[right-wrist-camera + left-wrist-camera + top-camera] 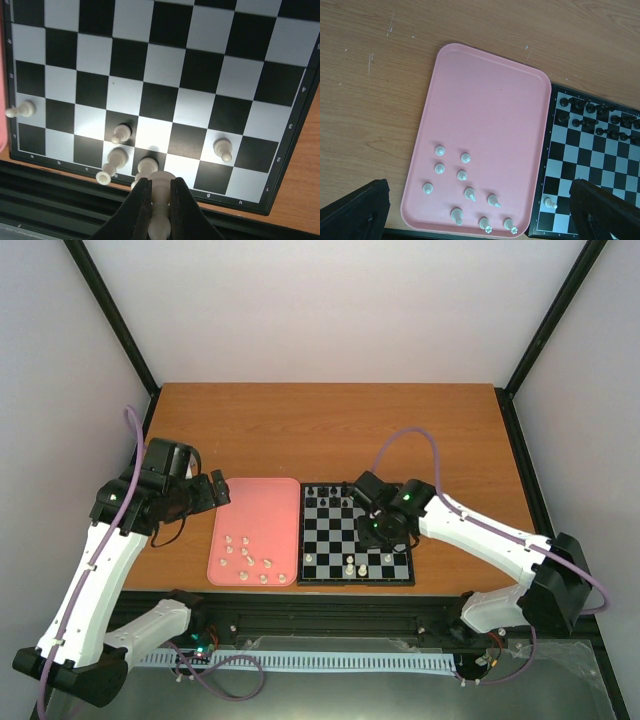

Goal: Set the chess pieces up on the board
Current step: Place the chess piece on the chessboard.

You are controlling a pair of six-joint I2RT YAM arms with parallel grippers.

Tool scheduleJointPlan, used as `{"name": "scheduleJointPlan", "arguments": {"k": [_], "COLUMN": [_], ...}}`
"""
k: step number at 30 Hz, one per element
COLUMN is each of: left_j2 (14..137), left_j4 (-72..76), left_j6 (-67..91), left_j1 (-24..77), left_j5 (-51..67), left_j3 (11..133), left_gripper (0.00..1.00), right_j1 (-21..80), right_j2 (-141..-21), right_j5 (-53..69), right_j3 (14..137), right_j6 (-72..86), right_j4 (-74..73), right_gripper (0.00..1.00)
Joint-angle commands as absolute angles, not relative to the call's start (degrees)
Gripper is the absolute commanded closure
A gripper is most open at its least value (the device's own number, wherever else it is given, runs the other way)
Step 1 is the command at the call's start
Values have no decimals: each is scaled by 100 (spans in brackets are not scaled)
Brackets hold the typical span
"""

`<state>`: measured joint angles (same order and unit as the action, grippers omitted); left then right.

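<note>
Placing step: the right gripper [160,183] pinches a cream-white piece [159,220] above the board [165,65] at its 6 o'clock edge, and next should lower it gently between the neighbouring white pieces [147,165]

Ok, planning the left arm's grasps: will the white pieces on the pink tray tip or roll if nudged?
Probably tip: the white pieces stand tall on narrow bases. Toppled ones may roll. Tiny, so likely very light.
</note>
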<state>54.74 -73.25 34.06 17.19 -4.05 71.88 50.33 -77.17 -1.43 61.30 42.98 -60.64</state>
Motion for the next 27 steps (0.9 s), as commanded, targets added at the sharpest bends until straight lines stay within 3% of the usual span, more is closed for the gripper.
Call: {"name": "scheduleJointPlan", "arguments": {"k": [1, 27], "left_j2": [5417, 5490], "left_j4": [-7216, -7251], "left_j6": [3401, 3422], "left_j1": [1710, 1708], "left_j5": [-334, -274], "left_j3": [7255, 7230], "left_gripper": [0, 0], "right_j1": [5008, 5042], "right_j2": [-7616, -7701], "right_j5": [-20, 424], "right_j3": [5855, 4788], "right_j6": [4448, 4518], "right_j4": [-5979, -5229], "right_gripper": [93, 93]}}
